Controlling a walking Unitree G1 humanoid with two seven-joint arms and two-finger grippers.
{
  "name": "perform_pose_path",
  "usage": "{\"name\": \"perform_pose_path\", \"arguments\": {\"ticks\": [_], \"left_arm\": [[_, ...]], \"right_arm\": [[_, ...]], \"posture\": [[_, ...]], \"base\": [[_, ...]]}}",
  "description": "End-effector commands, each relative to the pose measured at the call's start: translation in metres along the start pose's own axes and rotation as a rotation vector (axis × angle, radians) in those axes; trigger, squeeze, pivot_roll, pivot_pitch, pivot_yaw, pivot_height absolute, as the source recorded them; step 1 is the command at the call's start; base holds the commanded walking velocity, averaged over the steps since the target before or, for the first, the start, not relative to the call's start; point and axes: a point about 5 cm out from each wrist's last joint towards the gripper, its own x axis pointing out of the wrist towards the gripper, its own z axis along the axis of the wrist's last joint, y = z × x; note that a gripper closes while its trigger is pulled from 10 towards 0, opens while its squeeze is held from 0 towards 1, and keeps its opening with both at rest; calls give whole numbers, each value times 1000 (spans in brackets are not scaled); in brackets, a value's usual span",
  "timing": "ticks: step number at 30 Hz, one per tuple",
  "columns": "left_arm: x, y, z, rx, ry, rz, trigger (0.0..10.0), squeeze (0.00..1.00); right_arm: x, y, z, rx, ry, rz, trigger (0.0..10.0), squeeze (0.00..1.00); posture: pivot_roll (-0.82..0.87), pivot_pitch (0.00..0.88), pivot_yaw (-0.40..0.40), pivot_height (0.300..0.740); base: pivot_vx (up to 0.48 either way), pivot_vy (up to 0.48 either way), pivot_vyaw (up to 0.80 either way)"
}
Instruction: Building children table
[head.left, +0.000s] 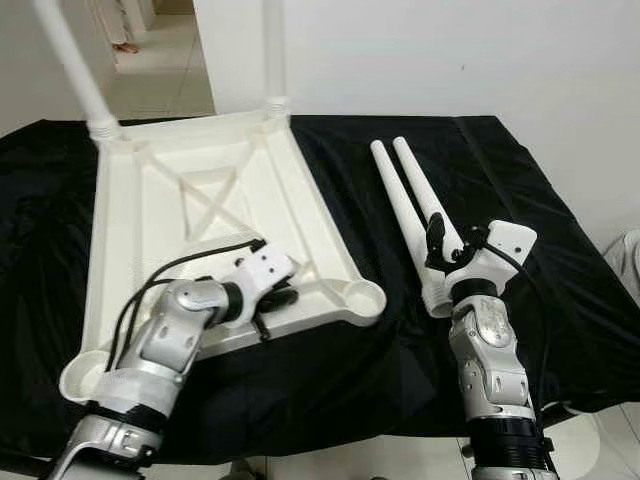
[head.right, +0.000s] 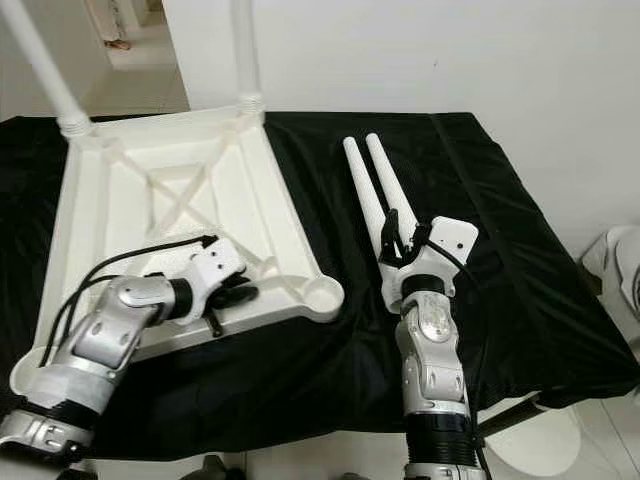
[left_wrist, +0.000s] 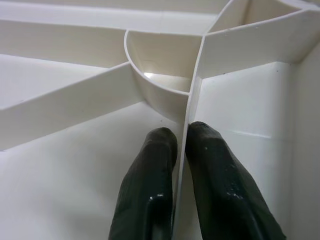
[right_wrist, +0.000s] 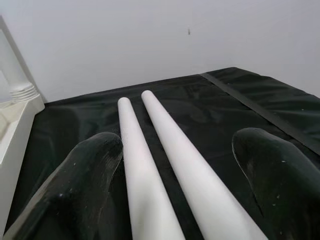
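Note:
A white plastic table (head.left: 130, 230) lies upside down on the black cloth. Two white legs (head.left: 75, 70) stand in its far corner sockets. Its near right corner socket (head.left: 362, 297) is empty. My left gripper (head.left: 275, 300) reaches into the underside near that corner. In the left wrist view the left gripper (left_wrist: 181, 137) is shut on a thin rib (left_wrist: 196, 95) that runs to the round socket wall. Two loose white legs (head.left: 408, 200) lie side by side on the cloth to the right. My right gripper (head.left: 450, 245) is open over their thick ends, with its fingertips (right_wrist: 92, 155) on either side of both legs (right_wrist: 137, 165).
The black cloth (head.left: 520, 200) covers a low surface whose front edge runs just before my arms. A white wall stands behind. At the back left is a doorway with a person's feet (head.left: 122, 45). A pale object (head.left: 625, 262) sits on the floor at the far right.

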Motion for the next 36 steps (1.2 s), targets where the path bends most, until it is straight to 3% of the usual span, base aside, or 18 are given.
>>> {"name": "perform_pose_path", "arguments": {"ticks": [1,2,4,5,17,18,19,20,23,25,27,28,30,34,36], "left_arm": [[-13,17,-17,16,79,195,9451,0],[-13,14,-16,31,69,175,10000,0],[-13,9,-13,38,36,134,10000,0],[-12,5,-10,30,12,104,10000,1000],[-14,-8,9,53,-111,-2,10000,1000],[-16,-11,18,41,-163,-21,10000,412],[-16,-11,18,41,-163,-21,10000,412],[-17,-11,25,9,-206,-21,10000,0],[-18,-11,36,-39,-267,-17,10000,0],[-19,-6,48,-101,-327,24,10000,0],[-19,-6,48,-101,-327,24,10000,0],[-19,-3,58,-151,-368,57,10000,0],[-19,-2,66,-171,-384,73,10000,0],[-19,-3,72,-181,-391,86,10000,0],[-18,-1,78,-210,-396,111,10000,0]], "right_arm": [[0,3,-1,2,3,12,10000,0],[0,3,-1,2,4,13,10000,0],[0,3,-1,1,6,18,10000,0],[0,4,-2,0,8,22,10000,0],[0,8,-3,-8,23,50,10000,0],[1,8,-4,-19,36,54,10000,0],[1,8,-4,-19,36,54,10000,0],[2,8,-5,-30,45,55,10000,0],[4,6,-7,-63,71,46,10000,0],[9,-1,-14,-130,162,-5,10000,0],[9,-1,-14,-130,162,-5,10000,0],[14,-7,-17,-158,223,-40,10000,0],[18,-11,-18,-175,263,-50,10000,0],[23,-13,-16,-184,289,-65,10000,0],[28,-13,-11,-139,302,-70,10000,0]], "posture": [[61,56,30,740],[63,56,27,740],[63,56,26,740],[63,55,26,740],[59,47,24,740],[58,44,23,740],[58,44,23,740],[59,42,23,740],[58,41,23,740],[57,36,25,740],[57,36,25,740],[55,34,26,740],[54,33,26,740],[53,30,26,740],[52,27,26,740]], "base": [[0,0,0],[0,0,0],[0,0,0],[0,0,0],[0,0,0],[0,0,0],[0,0,0],[0,0,0],[0,0,0],[0,0,0],[0,0,0],[0,0,0],[0,0,0],[0,0,0],[0,0,0]]}}
